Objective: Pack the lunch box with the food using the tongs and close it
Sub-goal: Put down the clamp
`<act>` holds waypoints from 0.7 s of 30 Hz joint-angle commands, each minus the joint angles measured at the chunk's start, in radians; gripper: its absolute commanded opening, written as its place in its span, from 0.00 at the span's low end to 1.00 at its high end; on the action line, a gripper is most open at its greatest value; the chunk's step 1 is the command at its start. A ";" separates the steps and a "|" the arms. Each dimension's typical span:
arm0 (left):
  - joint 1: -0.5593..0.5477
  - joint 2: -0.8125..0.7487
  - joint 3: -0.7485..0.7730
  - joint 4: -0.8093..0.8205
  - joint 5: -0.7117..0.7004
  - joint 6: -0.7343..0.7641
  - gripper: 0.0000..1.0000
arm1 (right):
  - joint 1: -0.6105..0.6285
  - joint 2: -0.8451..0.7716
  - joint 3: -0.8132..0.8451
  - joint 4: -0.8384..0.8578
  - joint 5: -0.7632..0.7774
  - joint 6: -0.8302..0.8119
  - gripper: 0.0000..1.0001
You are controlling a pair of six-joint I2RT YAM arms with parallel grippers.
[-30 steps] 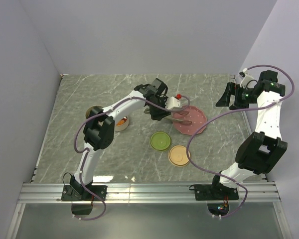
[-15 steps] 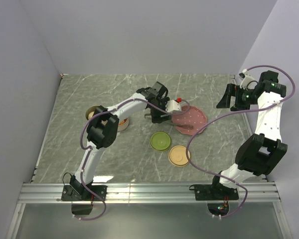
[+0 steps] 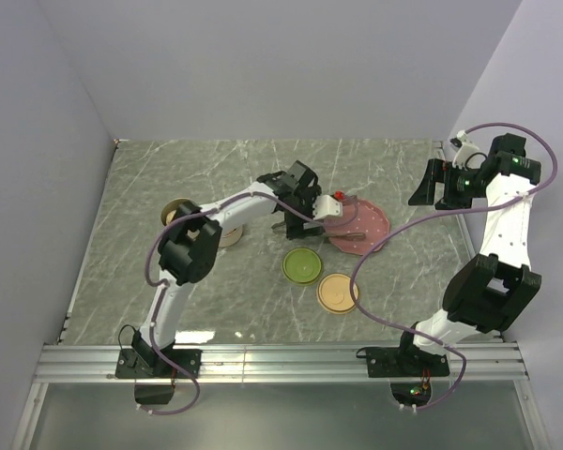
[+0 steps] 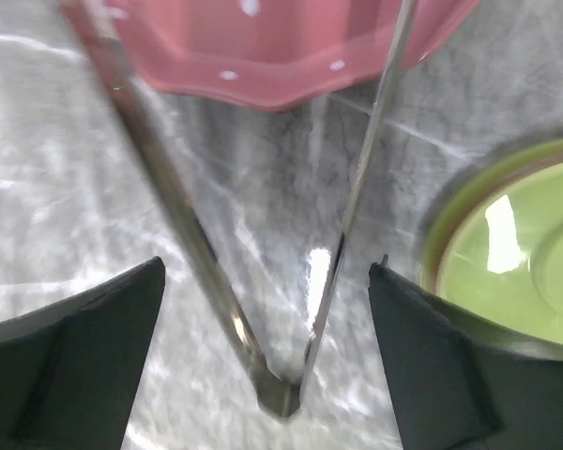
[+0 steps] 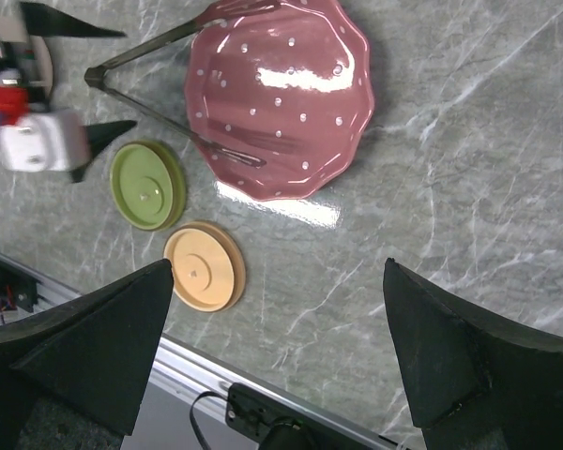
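Apparently I am getting towards the end of the packing. My left gripper (image 4: 266, 281) is hovering low over the joined end of the long slim silver metal tongs (image 4: 280, 392), fingers spread wide on either side of them and gripping nothing. The tongs are lying on the grey marbled table (image 3: 169, 300), with their two thin arms reaching up onto the scalloped pink dotted plate (image 5: 281, 94). I am finding no food on that plate in the right wrist view, so I am judging the transfer finished. The closing is what is left. A round green lid (image 5: 147, 185) and a round tan lid (image 5: 204, 266) are lying loose on the table near the plate, on nothing. My right gripper (image 5: 278, 267) is hanging high above the bare table to the right of the plate, fingers fully apart and empty.

The lunch box itself is proving hard to read. A white round container (image 3: 231, 234) is peeking out from behind my left arm in the top view, and only its rim is showing at the corner of the right wrist view. I cannot tell what is inside it. The left wrist picture is blurring, and it is cutting off the tong tips.
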 commanded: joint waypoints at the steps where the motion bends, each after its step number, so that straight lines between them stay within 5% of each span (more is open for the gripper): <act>1: -0.004 -0.186 0.003 0.059 0.032 -0.046 0.99 | -0.007 -0.054 0.012 -0.027 -0.016 -0.044 1.00; 12: 0.072 -0.488 -0.059 0.056 0.050 -0.314 0.99 | 0.073 -0.129 -0.025 -0.064 -0.016 -0.152 1.00; 21: 0.325 -0.867 -0.394 0.179 0.109 -0.636 0.95 | 0.456 -0.236 -0.192 0.112 0.154 -0.065 0.91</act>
